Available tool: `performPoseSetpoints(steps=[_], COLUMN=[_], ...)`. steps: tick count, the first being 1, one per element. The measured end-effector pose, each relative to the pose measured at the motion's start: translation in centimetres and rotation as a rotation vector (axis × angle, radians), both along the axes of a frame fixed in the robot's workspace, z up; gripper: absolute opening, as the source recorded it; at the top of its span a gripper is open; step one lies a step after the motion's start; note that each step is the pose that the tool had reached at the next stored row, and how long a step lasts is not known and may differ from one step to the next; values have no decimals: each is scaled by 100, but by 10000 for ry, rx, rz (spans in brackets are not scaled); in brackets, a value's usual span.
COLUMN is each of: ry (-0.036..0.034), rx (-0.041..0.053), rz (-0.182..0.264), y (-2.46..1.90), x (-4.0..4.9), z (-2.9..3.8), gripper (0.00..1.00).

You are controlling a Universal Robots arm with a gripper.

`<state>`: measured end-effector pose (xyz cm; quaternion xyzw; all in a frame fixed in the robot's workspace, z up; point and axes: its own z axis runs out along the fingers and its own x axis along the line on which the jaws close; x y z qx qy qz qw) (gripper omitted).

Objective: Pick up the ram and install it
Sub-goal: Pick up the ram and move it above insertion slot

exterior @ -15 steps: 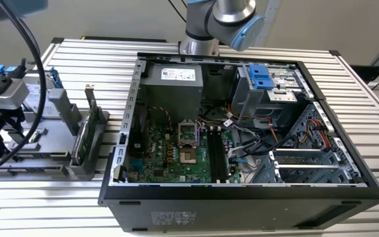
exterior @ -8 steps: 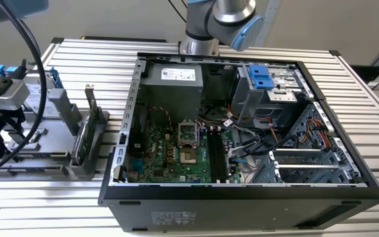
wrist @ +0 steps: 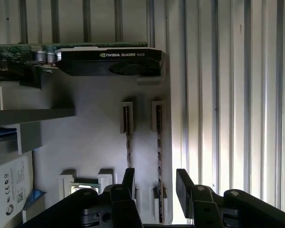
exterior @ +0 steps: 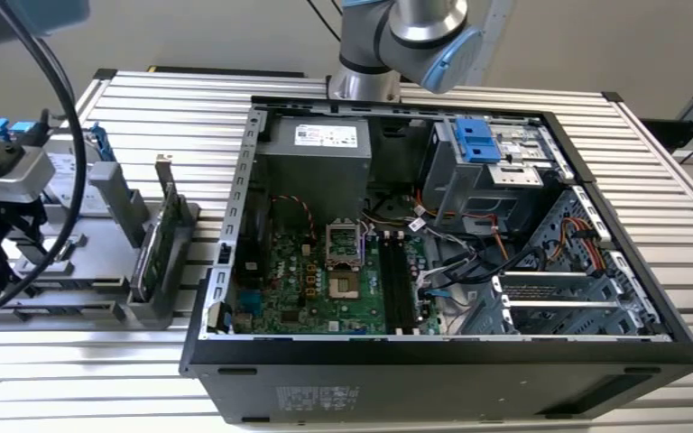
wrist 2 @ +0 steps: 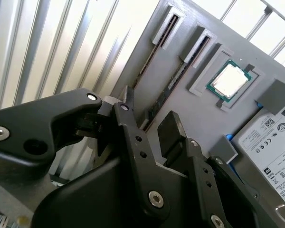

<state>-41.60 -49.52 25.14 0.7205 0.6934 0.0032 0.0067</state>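
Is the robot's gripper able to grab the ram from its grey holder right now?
Probably yes. The gripper hangs open above the ram, which stands on edge in the grey holder, one finger on either side, nothing between.

Ext. high; wrist views near tray (wrist: 85, 142).

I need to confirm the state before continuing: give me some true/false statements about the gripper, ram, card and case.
1. The gripper is open. True.
2. It holds the ram. False: the ram stands in its tray slot, and the fingers are clear of it.
3. The case is closed. False: its side is open and the motherboard shows.
4. The green card stands on the tray. True.
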Motion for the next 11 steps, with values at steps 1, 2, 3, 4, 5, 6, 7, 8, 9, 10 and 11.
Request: performPoseSetpoints(steps=[1,2,3,4,5,6,7,8,9,10,11], ry=[1,1,1,0,0,0,0,0,0,2,1], rx=[-1,-2,-3,-3,-3,-4,-5,-6,-7,-9,-10], rz=[0,0,0,0,1,1,0,1,1,1,1], y=[0,0,0,0,0,0,0,0,0,0,0], x=[0,0,0,0,0,0,0,1,0,0,0], z=[-2,-5,-8,-11,-14,-17,-20,-22,-25,-28,-31], gripper=[100,100,100,100,100,100,100,100,100,100,100])
